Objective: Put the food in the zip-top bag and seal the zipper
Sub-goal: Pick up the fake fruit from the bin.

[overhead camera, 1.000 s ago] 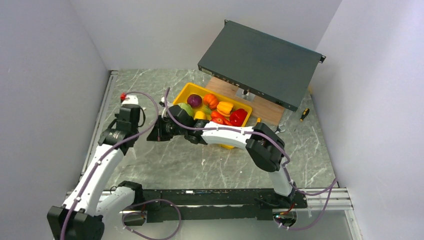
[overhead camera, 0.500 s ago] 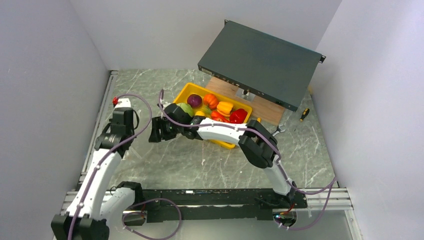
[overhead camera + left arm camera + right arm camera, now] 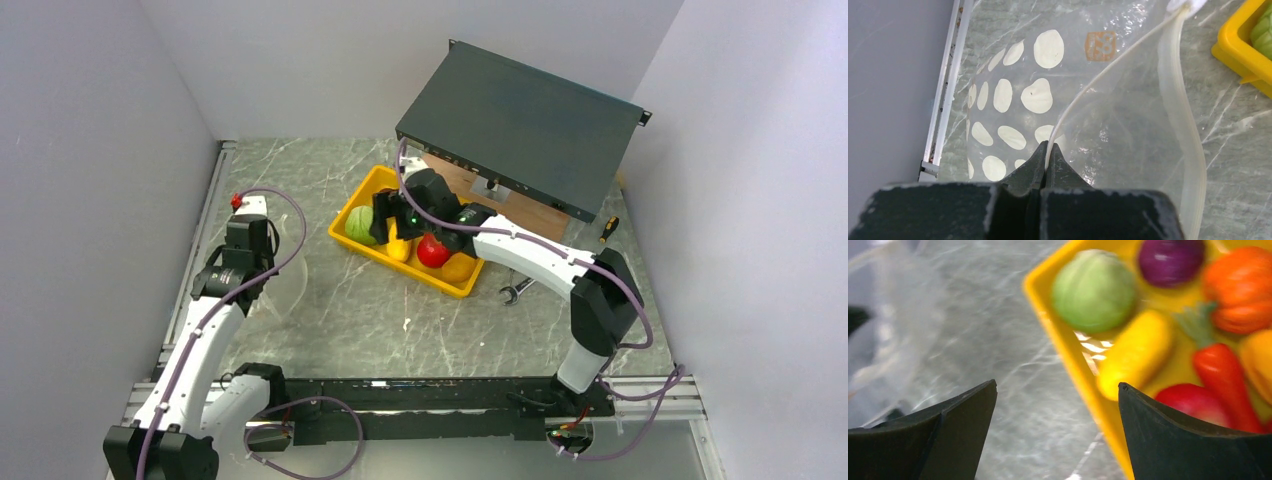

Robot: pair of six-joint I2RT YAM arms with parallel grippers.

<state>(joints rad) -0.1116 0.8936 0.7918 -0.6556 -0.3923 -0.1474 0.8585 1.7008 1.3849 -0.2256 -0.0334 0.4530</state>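
Note:
The zip-top bag (image 3: pixel 1108 125), clear with cream spots, hangs over the marble near the left wall. Its zipper (image 3: pixel 1098 82) gapes, and my left gripper (image 3: pixel 1047 146) is shut on its near strip. The bag shows as a blurred sheet (image 3: pixel 893 315) in the right wrist view. The food sits in the yellow tray (image 3: pixel 1068 365): a green round piece (image 3: pixel 1093 290), a purple round one (image 3: pixel 1170 260), an orange one (image 3: pixel 1243 287), a yellow one (image 3: pixel 1135 355) and red ones (image 3: pixel 1220 370). My right gripper (image 3: pixel 1057 385) hangs open and empty over the tray's left edge, beside the green piece (image 3: pixel 360 225).
A dark grey flat box (image 3: pixel 520 125) leans over a wooden board (image 3: pixel 530 218) just behind the tray. A spanner (image 3: pixel 515 292) lies to the right of the tray and a screwdriver (image 3: pixel 608 228) near the right wall. A metal rail (image 3: pixel 205 230) runs along the left wall.
My right gripper let go of the bag's rim, opened, and swung right to the tray. The left gripper kept its hold on the bag and stayed nearly in place.

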